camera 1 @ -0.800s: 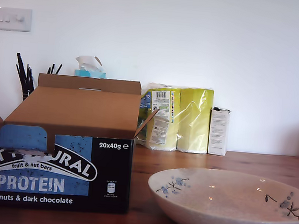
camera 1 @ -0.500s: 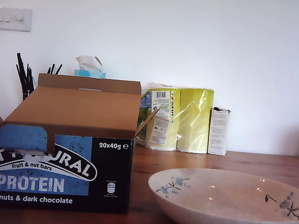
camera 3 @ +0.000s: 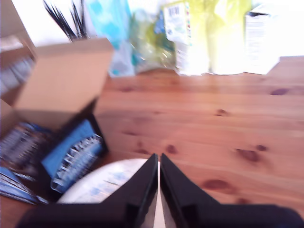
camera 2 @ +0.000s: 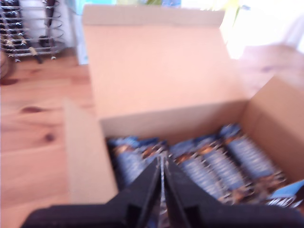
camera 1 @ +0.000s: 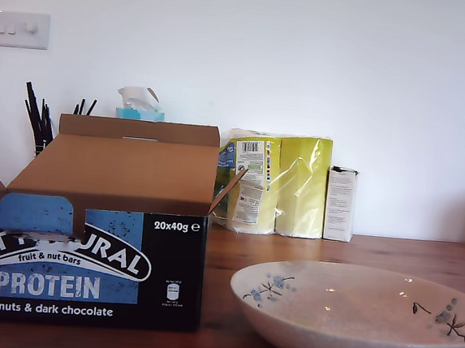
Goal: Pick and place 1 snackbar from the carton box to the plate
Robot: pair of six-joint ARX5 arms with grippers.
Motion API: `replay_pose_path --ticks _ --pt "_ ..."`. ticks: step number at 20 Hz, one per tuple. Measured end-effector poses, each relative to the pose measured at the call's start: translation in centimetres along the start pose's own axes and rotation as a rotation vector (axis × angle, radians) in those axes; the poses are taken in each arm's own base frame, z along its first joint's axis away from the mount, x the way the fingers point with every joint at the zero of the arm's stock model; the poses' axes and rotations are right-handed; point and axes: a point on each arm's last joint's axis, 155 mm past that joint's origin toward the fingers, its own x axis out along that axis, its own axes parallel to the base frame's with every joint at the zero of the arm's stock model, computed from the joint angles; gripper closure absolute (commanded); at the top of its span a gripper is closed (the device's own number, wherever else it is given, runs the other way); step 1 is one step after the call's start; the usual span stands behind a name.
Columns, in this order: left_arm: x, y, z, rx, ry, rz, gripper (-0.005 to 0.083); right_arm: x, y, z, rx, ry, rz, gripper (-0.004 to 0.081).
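A: Positions, exterior view? The carton box [camera 1: 89, 235] sits on the tabletop [camera 1: 332, 248] at the view's left, flaps up. The plate [camera 1: 358, 319] sits at the view's right, just beside the box, nearest the camera.

B: Behind them? A tissue box [camera 1: 140, 111] behind the carton. A paper-roll pack [camera 1: 276, 184] against the wall, behind the plate. 1 small box [camera 1: 340, 204] touching that pack, on its right in that view.

A: Inside the carton? First wrist view: snackbars [camera 2: 213, 161] lie side by side on the carton's floor.

B: Utensil holder [camera 1: 40, 125] far left of the exterior view, behind the carton.
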Motion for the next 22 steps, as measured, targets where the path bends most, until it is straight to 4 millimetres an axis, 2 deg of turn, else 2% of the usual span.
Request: replay_pose_path --ticks 1,4,6,7,9,11,14,16,19,22 --pt "-0.2 -0.8 1.3 0.006 -0.023 -0.031 0.0797 0.0 0.6 0.1 0.058 0.000 0.029 0.0783" --pt "-1.5 -3.1 5.3 0.029 -0.086 -0.106 0.0797 -0.3 2.1 -0.3 0.091 0.039 0.104 0.0783" --pt "-2.4 -3.8 6.7 0.040 -0.074 -0.116 0.0797 -1.0 3.1 0.1 0.096 0.080 0.134 0.0783" --pt "-2.6 -3.9 6.8 0.051 -0.046 -0.118 0.0797 -1.6 3.8 1.0 0.093 0.083 0.148 0.0783" --pt "-2.3 -4.3 5.8 0.074 0.071 -0.132 0.0797 -3.0 5.3 3.3 0.070 0.095 0.182 0.0783" --pt "-1.8 -4.9 3.8 0.096 0.210 -0.173 0.0797 -4.6 7.0 4.6 0.040 0.155 0.236 0.0783" --pt "-1.3 -5.8 1.9 0.090 0.353 -0.230 0.0797 -6.1 8.8 3.8 0.004 0.348 0.294 0.0783" --pt "-0.5 -5.9 1.8 0.078 0.405 -0.236 0.0797 -6.9 9.6 3.4 -0.017 0.484 0.315 0.0783" --pt "0.9 -5.7 1.9 0.060 0.472 -0.225 0.0797 -7.5 9.7 4.6 -0.101 0.601 0.293 0.0783" --pt "2.4 -5.3 1.6 0.039 0.543 -0.197 0.0797 -7.5 8.9 4.9 -0.193 0.693 0.241 0.0783"
